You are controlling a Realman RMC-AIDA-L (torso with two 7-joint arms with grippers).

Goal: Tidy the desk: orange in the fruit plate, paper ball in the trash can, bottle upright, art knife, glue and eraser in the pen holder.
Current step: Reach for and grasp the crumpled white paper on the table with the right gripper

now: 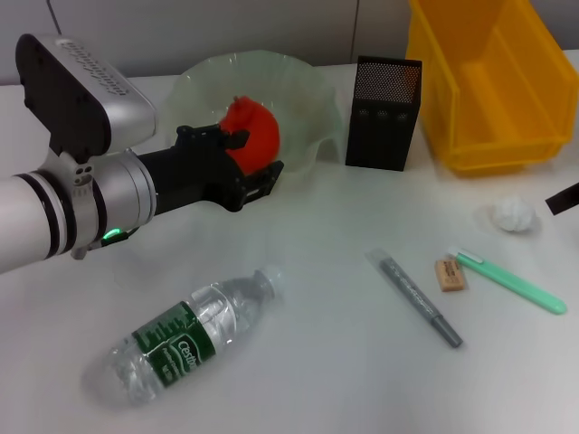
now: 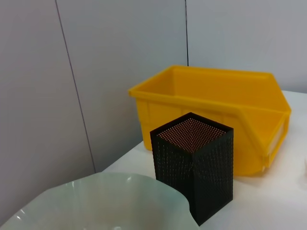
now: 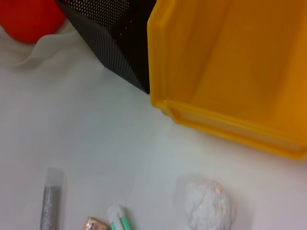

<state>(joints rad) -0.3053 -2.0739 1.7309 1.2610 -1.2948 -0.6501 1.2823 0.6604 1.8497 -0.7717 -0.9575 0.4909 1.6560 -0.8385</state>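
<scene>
We see a white table (image 1: 317,362) under everything, and behind it a grey panelled wall (image 2: 96,72) with thin vertical seams.

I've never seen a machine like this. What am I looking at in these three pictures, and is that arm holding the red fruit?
It is a two-armed robot tidying a desk. One picture looks down from its head; the other two come from cameras on its wrists. In the head view the left gripper sits at the orange over the pale-green fruit plate; whether its jaws are closed on the fruit is hidden. The right gripper barely shows at the edge. On the table lie a bottle on its side, a grey pen, an eraser, a green art knife and a paper ball. Behind stand the black pen holder and yellow trash can.
</scene>
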